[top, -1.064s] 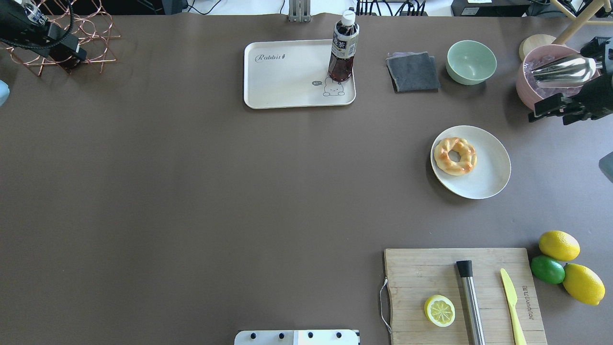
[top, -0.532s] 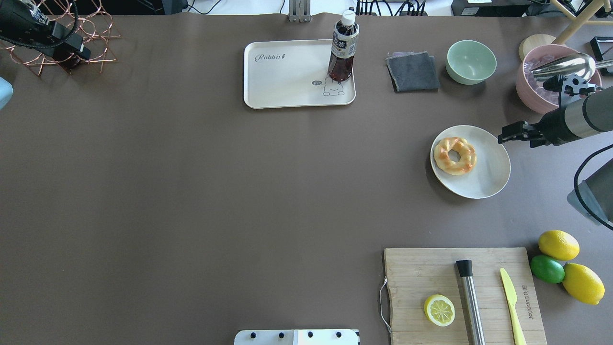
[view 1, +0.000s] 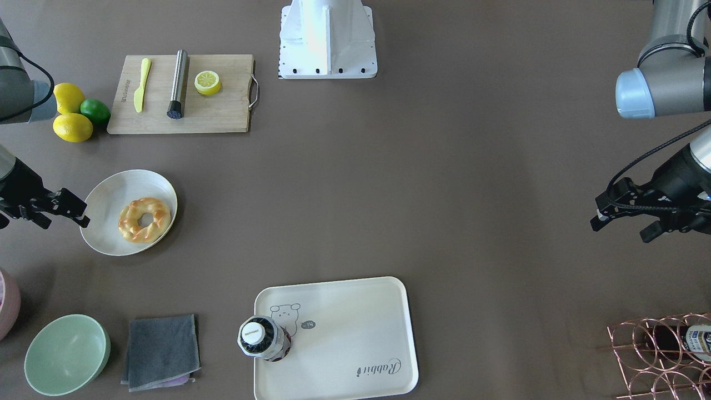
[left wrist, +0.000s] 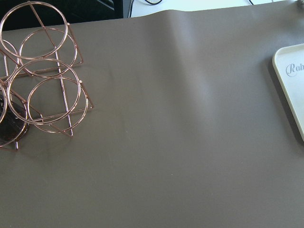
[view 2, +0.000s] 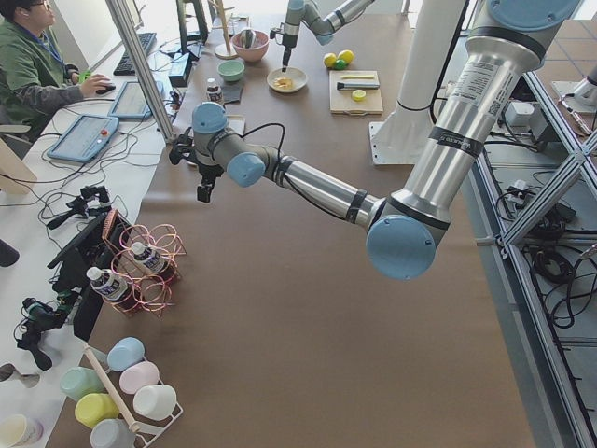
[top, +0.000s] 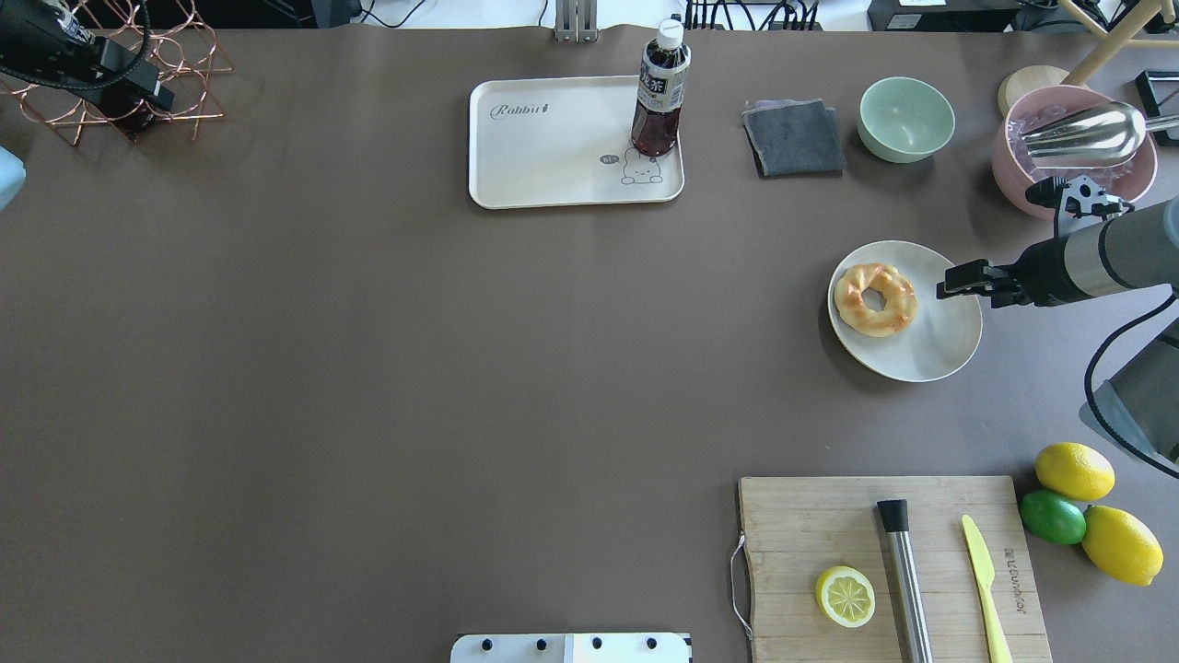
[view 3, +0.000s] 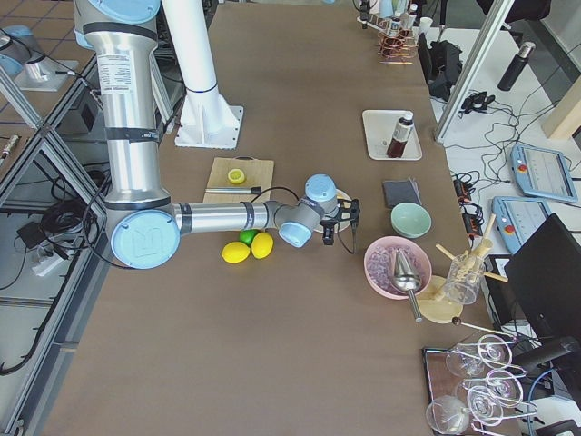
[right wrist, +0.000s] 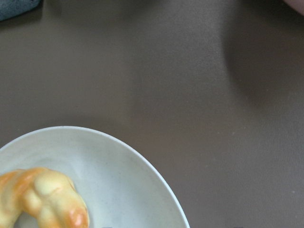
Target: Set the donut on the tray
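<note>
The donut (top: 875, 299), a golden braided ring, lies on the left half of a round white plate (top: 935, 345). It also shows in the front view (view 1: 144, 219) and at the bottom left of the right wrist view (right wrist: 42, 202). The cream tray (top: 553, 152) with "Rabbit" script sits at the far middle of the table and shows in the front view (view 1: 344, 339). My right gripper (top: 963, 279) is open and empty, above the plate's right rim and beside the donut. My left gripper (view 1: 619, 228) is open and empty, far off near the copper rack.
A dark drink bottle (top: 659, 92) stands on the tray's right part. A grey cloth (top: 794, 138), green bowl (top: 906, 118) and pink bowl (top: 1022, 175) lie behind the plate. A cutting board (top: 811, 534), lemons and a lime (top: 1053, 517) are nearer. A copper rack (top: 184, 83) stands at far left.
My right arm has swung from beside the pink bowl down and left, so its gripper is now over the plate's right rim. The left arm has barely moved.
</note>
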### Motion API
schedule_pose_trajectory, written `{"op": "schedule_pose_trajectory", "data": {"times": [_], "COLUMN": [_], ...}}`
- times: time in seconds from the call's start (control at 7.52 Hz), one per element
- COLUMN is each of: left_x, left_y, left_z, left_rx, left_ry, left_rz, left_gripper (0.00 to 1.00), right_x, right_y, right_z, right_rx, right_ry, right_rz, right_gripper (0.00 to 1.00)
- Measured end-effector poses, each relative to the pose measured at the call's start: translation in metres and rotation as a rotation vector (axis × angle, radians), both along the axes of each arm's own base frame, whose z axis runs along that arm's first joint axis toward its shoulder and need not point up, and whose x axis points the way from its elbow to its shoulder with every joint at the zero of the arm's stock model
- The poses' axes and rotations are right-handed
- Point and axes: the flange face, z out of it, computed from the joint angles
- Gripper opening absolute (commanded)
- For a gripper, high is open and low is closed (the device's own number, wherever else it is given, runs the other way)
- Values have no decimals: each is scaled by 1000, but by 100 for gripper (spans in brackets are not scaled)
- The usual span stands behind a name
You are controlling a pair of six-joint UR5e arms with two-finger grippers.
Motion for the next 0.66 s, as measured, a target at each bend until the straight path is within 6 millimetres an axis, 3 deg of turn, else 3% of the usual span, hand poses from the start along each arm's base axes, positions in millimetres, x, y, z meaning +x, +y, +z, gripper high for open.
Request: {"op": "schedule_pose_trajectory", "data": {"times": [0.13,0.66], "left_x": [0,-1], "left_y": [0,1], "left_z": [-1,-4], "left_rx": [2,8], "left_ry": [0,2], "left_rz": [-1,-2], "left_gripper": [99,99], "right_x": [-3,12], "right_y": [4,30], "right_z": [-3,-10], "right_rx": [2,6], "right_ry": [-5,-19], "right_rz": [-4,-16], "right_gripper": [0,0]}}
